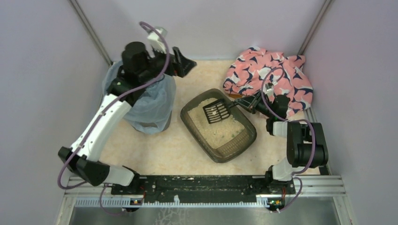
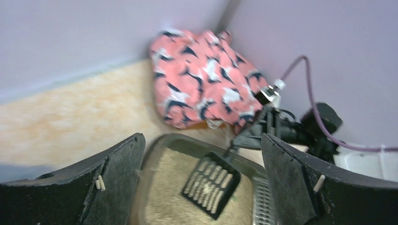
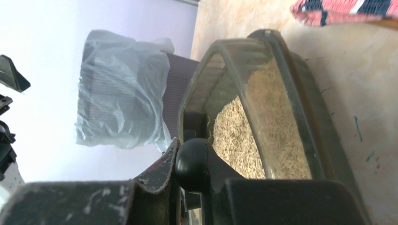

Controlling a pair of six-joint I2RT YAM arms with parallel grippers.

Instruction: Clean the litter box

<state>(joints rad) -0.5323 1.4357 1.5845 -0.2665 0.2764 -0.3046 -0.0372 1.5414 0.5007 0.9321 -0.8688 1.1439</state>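
The litter box (image 1: 233, 149) sits centre before me, the bagged bin (image 1: 152, 105) just left of it. My right claw (image 1: 241, 103) holds the scoop (image 1: 216, 112) over the box's far end; a crumpled cloth (image 1: 270, 77) lies behind, rightward.

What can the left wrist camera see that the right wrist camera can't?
Only the left wrist camera shows the scoop and its slotted head over the litter, and the left gripper with its fingers spread wide and nothing between them. Only the right wrist camera shows the bin with its blue bag. Both show the litter box with beige litter and the pink patterned cloth, though the right wrist view catches just its edge.
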